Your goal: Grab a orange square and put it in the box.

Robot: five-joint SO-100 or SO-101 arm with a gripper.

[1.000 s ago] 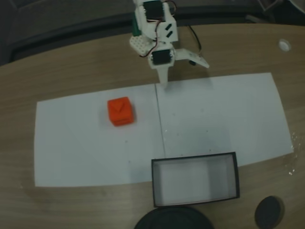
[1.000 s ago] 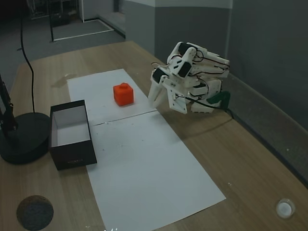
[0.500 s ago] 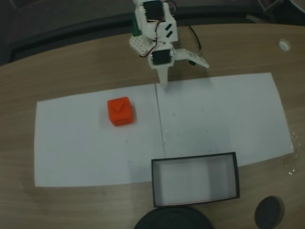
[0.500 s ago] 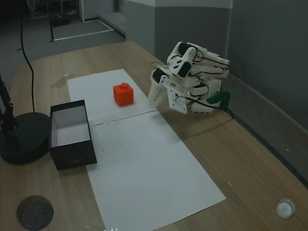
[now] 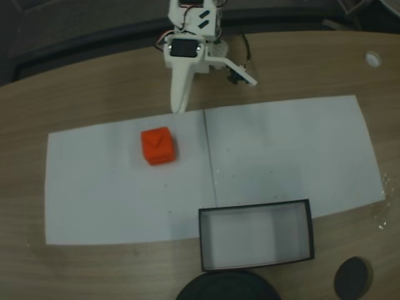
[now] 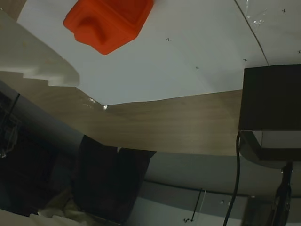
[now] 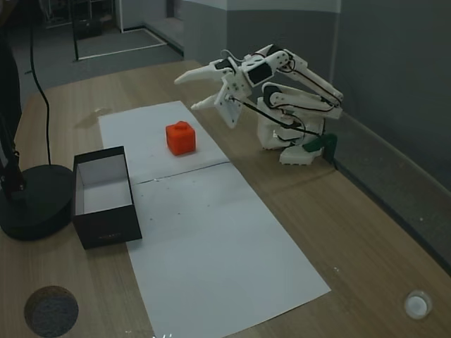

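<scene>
Fingers (image 7: 194, 89) spread apart and empty, raised near the orange square (image 7: 180, 138) on white paper (image 7: 211, 232)

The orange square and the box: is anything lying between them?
No. In a fixed view, only bare white paper lies between the orange square and the box.

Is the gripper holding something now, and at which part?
Nothing is held. The gripper is open in the air, apart from the orange square, which lies on the white paper.
</scene>
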